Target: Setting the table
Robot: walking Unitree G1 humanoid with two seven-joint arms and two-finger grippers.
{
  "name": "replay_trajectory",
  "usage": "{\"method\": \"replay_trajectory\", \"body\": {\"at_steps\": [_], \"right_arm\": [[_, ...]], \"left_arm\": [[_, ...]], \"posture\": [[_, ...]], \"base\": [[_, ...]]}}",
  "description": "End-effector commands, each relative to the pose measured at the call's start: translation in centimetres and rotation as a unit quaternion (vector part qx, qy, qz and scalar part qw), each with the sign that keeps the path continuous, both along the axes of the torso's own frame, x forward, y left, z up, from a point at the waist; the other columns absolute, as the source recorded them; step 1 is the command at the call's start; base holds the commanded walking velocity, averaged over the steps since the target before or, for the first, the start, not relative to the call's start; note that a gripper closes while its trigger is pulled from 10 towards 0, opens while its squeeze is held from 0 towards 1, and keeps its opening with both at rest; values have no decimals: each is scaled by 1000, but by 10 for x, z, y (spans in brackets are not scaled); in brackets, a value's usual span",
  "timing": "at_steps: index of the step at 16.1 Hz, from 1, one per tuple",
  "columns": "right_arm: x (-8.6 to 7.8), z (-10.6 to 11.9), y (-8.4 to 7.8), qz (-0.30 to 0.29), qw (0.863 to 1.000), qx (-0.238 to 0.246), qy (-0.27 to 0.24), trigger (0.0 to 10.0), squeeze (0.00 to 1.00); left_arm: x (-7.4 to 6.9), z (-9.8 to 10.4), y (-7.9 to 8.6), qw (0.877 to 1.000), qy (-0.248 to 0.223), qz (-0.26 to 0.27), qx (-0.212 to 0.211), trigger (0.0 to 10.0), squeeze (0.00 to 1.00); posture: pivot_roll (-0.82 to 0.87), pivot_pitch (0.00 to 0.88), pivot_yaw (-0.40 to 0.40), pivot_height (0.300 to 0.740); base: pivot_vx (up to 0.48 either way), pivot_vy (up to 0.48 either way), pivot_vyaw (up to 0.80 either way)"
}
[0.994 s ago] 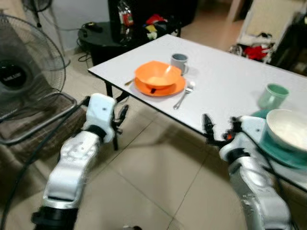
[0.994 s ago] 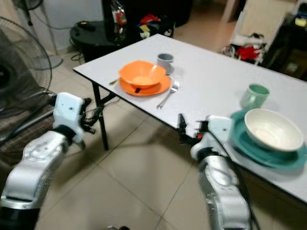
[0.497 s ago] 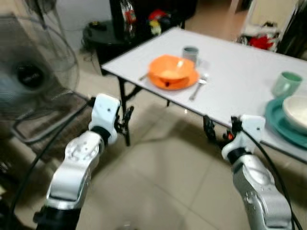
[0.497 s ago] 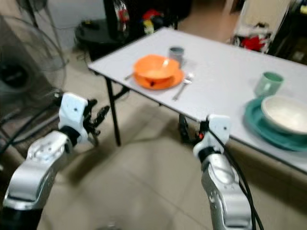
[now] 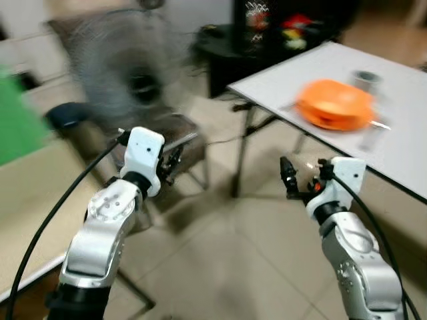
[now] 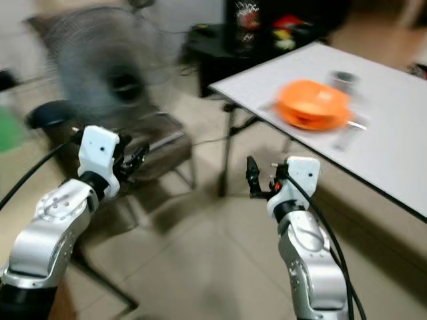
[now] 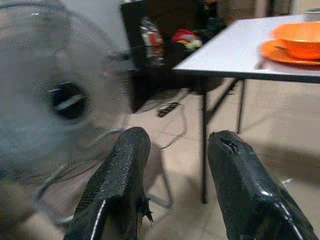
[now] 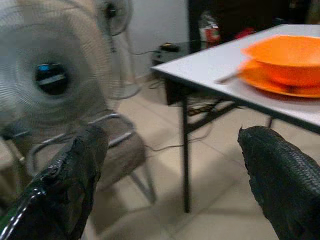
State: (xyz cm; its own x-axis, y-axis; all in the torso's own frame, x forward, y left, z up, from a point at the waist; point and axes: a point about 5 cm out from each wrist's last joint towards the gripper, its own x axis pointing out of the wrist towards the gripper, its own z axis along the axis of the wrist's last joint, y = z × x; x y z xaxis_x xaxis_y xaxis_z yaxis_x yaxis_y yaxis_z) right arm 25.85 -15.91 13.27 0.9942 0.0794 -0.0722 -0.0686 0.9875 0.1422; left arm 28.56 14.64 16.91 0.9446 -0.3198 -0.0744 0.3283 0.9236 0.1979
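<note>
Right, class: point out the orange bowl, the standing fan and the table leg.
orange bowl [image 8: 295,57], right wrist view, on its outer wall.
standing fan [image 8: 50,77], right wrist view, on its dark hub.
table leg [image 7: 203,145], left wrist view, mid-length of the leg.

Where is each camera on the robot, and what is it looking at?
Head eyes: look forward and down at both silver arms, left gripper and right gripper, with the fan ahead.
Left wrist: looks past its black fingers toward the white table.
Right wrist: looks past its own fingers.
Shared: every view shows the orange bowl.
</note>
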Motion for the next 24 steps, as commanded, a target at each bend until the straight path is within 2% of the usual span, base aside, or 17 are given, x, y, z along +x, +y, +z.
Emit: {"method": "replay_trajectory", "body": {"at_steps": [1, 11, 16, 20, 22, 24], "right_arm": [[1, 4, 7, 9, 1000, 3, -8, 10000, 0], [1, 3, 7, 8, 1000, 7, -7, 10000, 0], [-2, -1, 3, -21, 999, 47, 6, 10000, 0], [-5, 0, 1, -21, 999, 41, 3, 10000, 0], [-6, -1, -1, -32, 998, 48, 6, 10000, 0], [-7, -1, -2, -34, 998, 48, 3, 10000, 0]], "left_arm": [[0, 2, 7, 1000, -1, 9, 6, 10000, 0], [0, 3, 9, 1000, -1, 7, 14, 10000, 0], [2, 4, 13, 1000, -2, 6, 23, 10000, 0], [5, 4, 9, 1000, -4, -11, 29, 10000, 0], [6, 6, 6, 999, -13, -23, 44, 10000, 0], [6, 6, 6, 998, -15, -23, 49, 10000, 0]], "posture": [[66, 0, 8, 740], [75, 0, 10, 740], [68, 0, 17, 740], [63, 0, 15, 740], [64, 0, 14, 740], [64, 0, 14, 740]], "base": [[0, 322, 800], [0, 327, 800], [0, 327, 0], [0, 327, -780], [0, 0, -531], [0, -480, 0]]}}
